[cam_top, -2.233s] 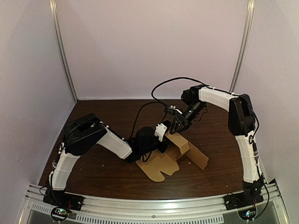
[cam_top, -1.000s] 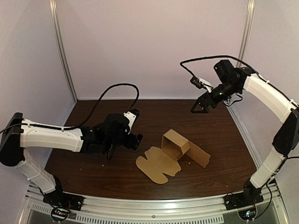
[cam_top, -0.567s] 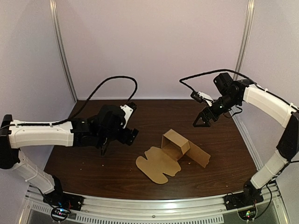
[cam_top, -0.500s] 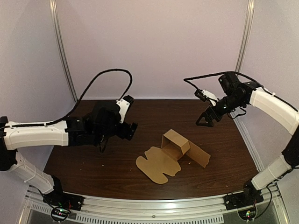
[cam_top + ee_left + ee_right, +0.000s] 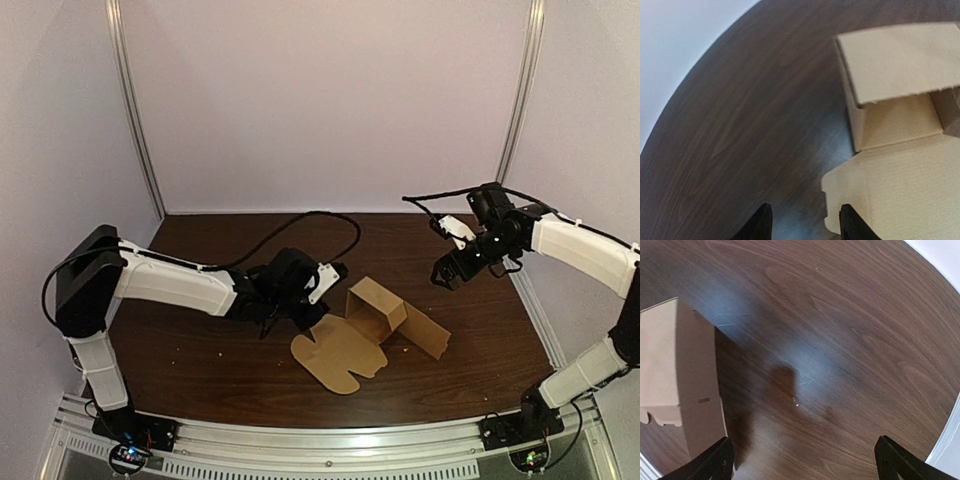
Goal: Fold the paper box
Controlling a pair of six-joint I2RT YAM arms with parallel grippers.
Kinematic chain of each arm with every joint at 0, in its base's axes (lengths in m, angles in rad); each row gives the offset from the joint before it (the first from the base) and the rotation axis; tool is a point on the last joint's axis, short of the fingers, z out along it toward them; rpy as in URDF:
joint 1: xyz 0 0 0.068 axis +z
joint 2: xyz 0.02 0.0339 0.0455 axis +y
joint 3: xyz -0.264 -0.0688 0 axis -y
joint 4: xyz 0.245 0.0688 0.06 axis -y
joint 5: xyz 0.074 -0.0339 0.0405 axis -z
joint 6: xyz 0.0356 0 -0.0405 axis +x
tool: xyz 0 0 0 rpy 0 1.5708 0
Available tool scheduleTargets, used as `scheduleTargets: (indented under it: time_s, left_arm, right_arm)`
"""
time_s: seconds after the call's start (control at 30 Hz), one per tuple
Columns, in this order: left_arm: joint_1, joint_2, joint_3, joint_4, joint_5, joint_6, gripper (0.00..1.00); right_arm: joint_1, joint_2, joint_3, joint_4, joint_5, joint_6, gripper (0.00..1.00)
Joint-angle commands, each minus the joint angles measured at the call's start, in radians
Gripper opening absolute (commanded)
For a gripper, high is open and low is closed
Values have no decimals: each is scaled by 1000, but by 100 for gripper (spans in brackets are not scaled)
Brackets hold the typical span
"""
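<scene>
On the dark table (image 5: 200, 360), at left, shows the left gripper (image 5: 303, 314) low, just beside the flat flap of the box (image 5: 376, 312). Puts it much nearer the box than half a second ago, when raised and well off to the left with the arm stretched out. From the left wrist, shows its fingers (image 5: 760, 225) parted over bare wood, nothing between them, the flap's edge close by the right finger.

In the middle, finds the box unmoved: a brown open part standing on the table, a scalloped flap lying flat toward the near edge, another panel sloping down to the right.

At right, shows the right gripper (image 5: 447, 275) in the air beyond the box, apart from it, slightly lower than before. From the right wrist, shows its fingers (image 5: 715, 462) spread wide and empty, the box at the left edge of view.
</scene>
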Motion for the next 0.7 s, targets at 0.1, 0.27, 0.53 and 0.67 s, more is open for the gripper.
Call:
scheduleTargets:
  time_s: [0.1, 0.27, 0.53, 0.67]
  left_arm:
    - [2, 176, 92, 214, 254, 33, 43]
    - [1, 249, 145, 265, 260, 35, 37]
    - [2, 324, 192, 344, 218, 16, 21]
    - [1, 326, 198, 346, 194, 14, 12]
  right_arm:
    - [-4, -212, -49, 20, -150, -62, 98]
    - [-3, -228, -80, -26, -186, -84, 91]
    - [-5, -226, -108, -60, -201, -136, 86]
    - [-3, -186, -90, -164, -185, -241, 75]
